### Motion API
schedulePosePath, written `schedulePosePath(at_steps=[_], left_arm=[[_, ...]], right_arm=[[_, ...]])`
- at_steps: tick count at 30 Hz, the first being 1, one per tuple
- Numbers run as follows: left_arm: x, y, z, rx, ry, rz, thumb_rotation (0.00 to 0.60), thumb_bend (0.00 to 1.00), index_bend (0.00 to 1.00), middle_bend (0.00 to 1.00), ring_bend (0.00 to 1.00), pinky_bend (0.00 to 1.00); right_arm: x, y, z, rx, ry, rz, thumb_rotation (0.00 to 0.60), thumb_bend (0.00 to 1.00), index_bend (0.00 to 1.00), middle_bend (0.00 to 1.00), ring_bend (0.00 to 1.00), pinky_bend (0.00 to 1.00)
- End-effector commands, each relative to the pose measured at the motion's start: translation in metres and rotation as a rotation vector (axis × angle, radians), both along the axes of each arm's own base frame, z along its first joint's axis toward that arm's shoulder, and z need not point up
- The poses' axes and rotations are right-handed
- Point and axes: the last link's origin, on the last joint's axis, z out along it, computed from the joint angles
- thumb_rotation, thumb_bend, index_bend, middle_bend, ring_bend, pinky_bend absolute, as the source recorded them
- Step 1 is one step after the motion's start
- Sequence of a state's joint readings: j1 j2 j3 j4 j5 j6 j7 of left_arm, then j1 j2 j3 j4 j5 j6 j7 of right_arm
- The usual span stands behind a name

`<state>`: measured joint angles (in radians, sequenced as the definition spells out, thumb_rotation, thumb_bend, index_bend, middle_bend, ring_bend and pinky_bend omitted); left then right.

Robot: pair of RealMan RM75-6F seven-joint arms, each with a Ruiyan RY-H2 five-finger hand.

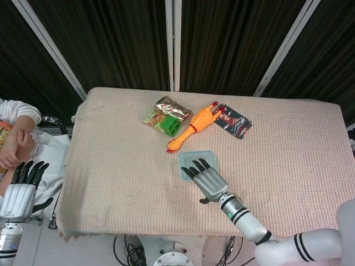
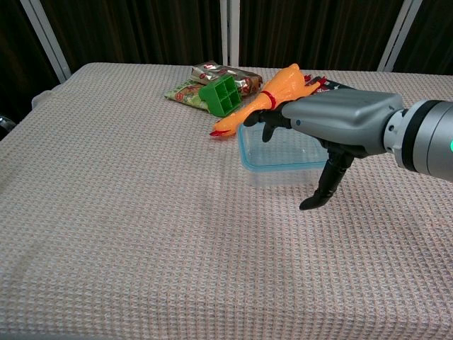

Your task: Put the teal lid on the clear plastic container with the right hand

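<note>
A clear plastic container [image 1: 194, 157] [image 2: 275, 161] stands near the table's middle, and the teal lid [image 2: 270, 149] lies flat on its top. My right hand [image 1: 206, 177] [image 2: 342, 123] hovers palm-down just over it, holding nothing. Its fingers are apart and reach across the lid toward the far rim, while the thumb hangs down in front of the container's near side. In the head view the hand hides the near half of the lid. My left hand [image 1: 20, 190] hangs off the table's left edge, fingers straight and apart, and holds nothing.
An orange rubber chicken [image 1: 194, 126] [image 2: 274, 96] lies just beyond the container. A green gridded block [image 1: 171, 126] [image 2: 222, 94] and snack packets [image 1: 171, 106] sit behind it, and a dark packet [image 1: 234, 121] at back right. A person [image 1: 14, 138] sits at the left.
</note>
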<state>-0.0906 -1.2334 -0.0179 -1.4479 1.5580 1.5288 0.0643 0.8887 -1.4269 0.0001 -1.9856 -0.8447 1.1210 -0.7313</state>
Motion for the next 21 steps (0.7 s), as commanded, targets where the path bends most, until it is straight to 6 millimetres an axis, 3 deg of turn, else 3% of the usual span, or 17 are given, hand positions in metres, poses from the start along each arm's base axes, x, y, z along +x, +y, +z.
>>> schedulePosePath(at_steps=[1, 8, 21], left_arm=[[0.000, 0.000, -0.001, -0.002, 0.002, 0.000, 0.600, 0.06, 0.11, 0.09, 0.01, 0.01], [0.001, 0.001, 0.000, -0.003, 0.007, 0.005, 0.600, 0.06, 0.11, 0.09, 0.01, 0.01], [0.000, 0.001, -0.001, -0.010, 0.009, 0.016, 0.600, 0.06, 0.11, 0.09, 0.01, 0.01]], right_arm=[[0.003, -0.018, 0.005, -0.024, -0.014, -0.026, 0.600, 0.00, 0.00, 0.18, 0.00, 0.00], [0.011, -0.045, -0.009, 0.010, 0.011, -0.065, 0.600, 0.00, 0.00, 0.18, 0.00, 0.00], [0.009, -0.056, -0.029, 0.046, 0.060, -0.100, 0.600, 0.00, 0.00, 0.18, 0.00, 0.00]])
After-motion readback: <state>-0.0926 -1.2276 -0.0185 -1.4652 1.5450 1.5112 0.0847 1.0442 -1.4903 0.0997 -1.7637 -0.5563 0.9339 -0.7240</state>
